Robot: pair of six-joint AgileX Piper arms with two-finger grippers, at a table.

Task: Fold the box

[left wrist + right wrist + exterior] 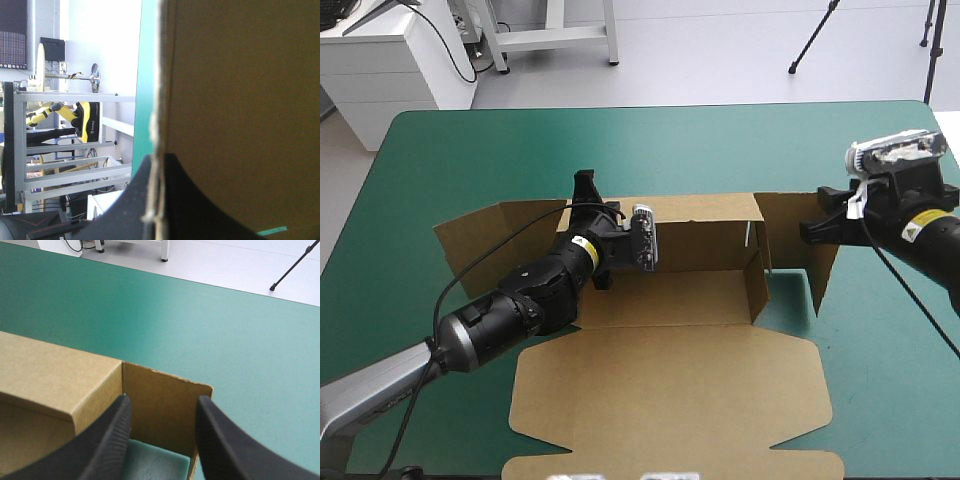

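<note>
A: From above, where is the box (670,300)?

B: On the teal-green counter (470,140), partly set up. Its back wall (700,245) stands upright and the lid (670,400) lies flat on the near side.

A: And the left hand (586,190)?

B: It comes in from the left and sits at the left end of the back wall. A loose side panel (495,240) splays out beyond it, towards the counter's left edge.

A: The right hand (817,222)?

B: It is at the box's right end, against a raised end flap (820,265). The rest of the box lies beyond that flap.

A: What does the left wrist camera show?

B: Brown board, very close. The box (240,100) fills the space ahead of the left hand (157,160), and a cut edge of board runs straight down between its two black fingers. They are all but closed on it, so this hand is gripping the box. A strip of counter (147,75) shows beside the board.

A: And the right wrist camera?

B: The right hand (162,405) is spread, its fingers (115,435) standing apart with nothing clamped. The end flap (165,405) stands just ahead, seen in the gap between them. I cannot tell whether it touches them. The top of the back wall (55,365) runs off to one side, and bare counter (200,325) lies farther ahead.
</note>
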